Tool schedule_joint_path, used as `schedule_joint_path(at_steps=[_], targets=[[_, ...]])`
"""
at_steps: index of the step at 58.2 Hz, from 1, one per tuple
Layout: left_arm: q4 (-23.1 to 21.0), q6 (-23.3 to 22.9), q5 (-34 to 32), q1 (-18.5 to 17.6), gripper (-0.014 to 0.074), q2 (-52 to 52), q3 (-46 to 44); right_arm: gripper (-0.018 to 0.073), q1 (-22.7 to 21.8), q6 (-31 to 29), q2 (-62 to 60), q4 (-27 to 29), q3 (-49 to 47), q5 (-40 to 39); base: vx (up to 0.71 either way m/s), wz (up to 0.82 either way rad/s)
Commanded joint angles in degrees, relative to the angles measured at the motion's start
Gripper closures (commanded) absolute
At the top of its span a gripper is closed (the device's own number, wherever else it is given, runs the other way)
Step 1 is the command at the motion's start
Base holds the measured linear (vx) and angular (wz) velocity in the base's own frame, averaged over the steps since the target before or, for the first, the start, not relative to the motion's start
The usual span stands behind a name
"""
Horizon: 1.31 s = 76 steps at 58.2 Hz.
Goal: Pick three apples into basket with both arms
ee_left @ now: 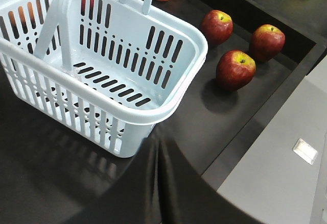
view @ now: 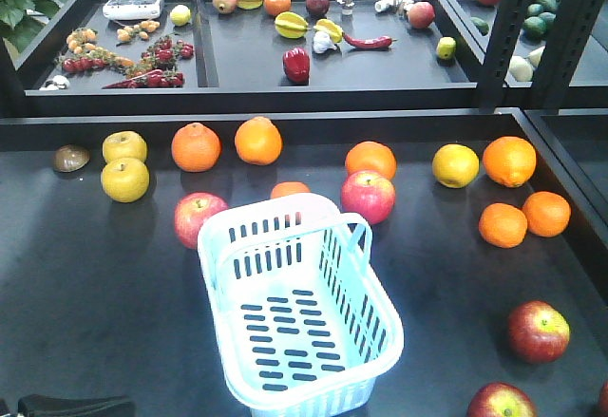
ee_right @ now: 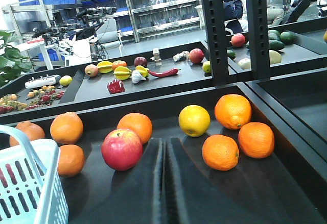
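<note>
The pale blue basket (view: 378, 274) (ee_left: 168, 99) stands empty in the middle of the black table. Three deep red apples (ee_left: 217, 26) (ee_left: 266, 41) (ee_left: 235, 69) lie to its right, near the table's front right corner; the front view shows only one of them (view: 538, 330) (view: 501, 403) in full. My left gripper (ee_left: 157, 145) is shut and empty, with its tips just short of the basket's near corner. The right gripper (ee_right: 164, 143) is also shut on nothing, low over the table. It points between a pink-red fruit (ee_right: 121, 149) and an orange (ee_right: 220, 152).
Oranges (view: 196, 146) (view: 509, 161), yellow fruits (view: 124, 179) (view: 455, 164) and two pink-red fruits (view: 199, 217) (view: 368, 196) lie behind and beside the basket. A raised rim (ee_left: 286, 89) borders the table. Behind it sits a tray of produce (view: 296, 64) and a dark rack upright (view: 508, 28).
</note>
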Motion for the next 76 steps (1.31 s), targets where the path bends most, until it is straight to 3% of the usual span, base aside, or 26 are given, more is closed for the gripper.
schedule_joint_path(at_steps=[1, 7, 18, 29, 36, 43, 55, 62, 67, 76], targets=[[-2.59, -0.42, -0.32, -0.28, 0.0603, 0.03, -1.39, 0.0564, -0.25, -0.19, -0.65, 0.3, 0.66, -4.37, 0.0, 0.0], [-2.59, -0.42, 0.11, -0.28, 0.0603, 0.03, -1.39, 0.0564, -0.25, 1.55, -0.65, 5.14, 0.66, -5.23, 0.0, 0.0], [-2.59, -0.42, 0.11, -0.28, 0.0603, 0.03, -1.39, 0.0564, -0.25, 11.31, -0.65, 22.58, 0.66, -5.97, 0.0, 0.0], [-2.59, -0.42, 0.11, -0.28, 0.0603, 0.03, -1.39, 0.0564, -0.25, 13.2, -0.65, 36.01, 0.47, -5.69, 0.0, 0.0], [-2.59, -0.42, 0.11, -0.28, 0.0603, 0.03, -1.39, 0.0564, -0.25, 7.15, -0.65, 35.51, -2.76, -2.51, 0.0, 0.0], [-2.59, -0.42, -0.3, -0.28, 0.0603, 0.03, -1.39, 0.0564, -0.25, -5.35, 0.98, 32.78, -9.27, 2.59, 0.0, 0.0], [-2.59, -0.42, -0.95, -0.28, 0.0603, 0.03, -1.39, 0.0564, -0.25, -20.45, 12.89, 32.67, -23.5, 19.57, 0.0, 0.0], [-2.59, -0.42, -0.95, -0.28, 0.0603, 0.03, -1.39, 0.0562, -0.25, -29.51, 19.12, 32.67, -29.35, 20.71, 0.0, 0.0], [-2.59, -0.42, -0.95, -0.28, 0.0603, 0.03, -1.39, 0.0561, -0.25, -32.32, 21.72, 32.73, -31.86, 20.49, 0.0, 0.0], [-2.59, -0.42, -0.95, -0.28, 0.0603, 0.03, -1.39, 0.0548, -0.25, -30.05, 28.69, 28.97, -36.35, 26.7, 0.0, 0.0]])
